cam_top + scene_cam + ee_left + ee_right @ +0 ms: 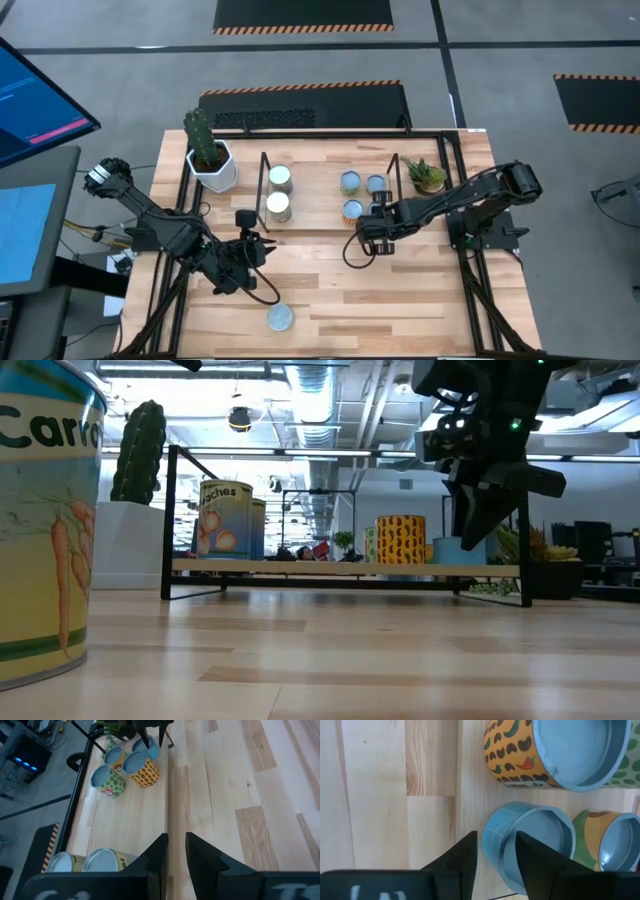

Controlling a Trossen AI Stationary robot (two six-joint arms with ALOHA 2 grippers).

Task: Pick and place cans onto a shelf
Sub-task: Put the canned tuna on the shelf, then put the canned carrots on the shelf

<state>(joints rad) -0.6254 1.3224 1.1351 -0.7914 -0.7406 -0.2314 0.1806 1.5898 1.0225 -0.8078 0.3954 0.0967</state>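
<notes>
The right gripper sits over the right end of the shelf, its two fingers parted around the rim of a plain blue can: one finger is outside the ribbed wall and the other seems to dip inside the open top. There looks to be a sliver of space on either side of the wall, so I can't say whether the fingers touch it. From the table-top camera the gripper hangs in front of that can, and only a strip of blue shows beside it.

The left gripper waits over bare wood at the front left of the table, fingers a narrow gap apart with nothing between them.

From overhead the right gripper covers part of the blue can, so its outline is hard to pick out. Three cans cluster there: a yellow one with pepper prints, a green spotted one, and one cut off at the edge of the right wrist picture. Two silver-topped cans stand at the shelf's left end; one has a peach label. A lone can stands at the table's front edge, and its carrot label fills the low picture's side, cropped.
</notes>
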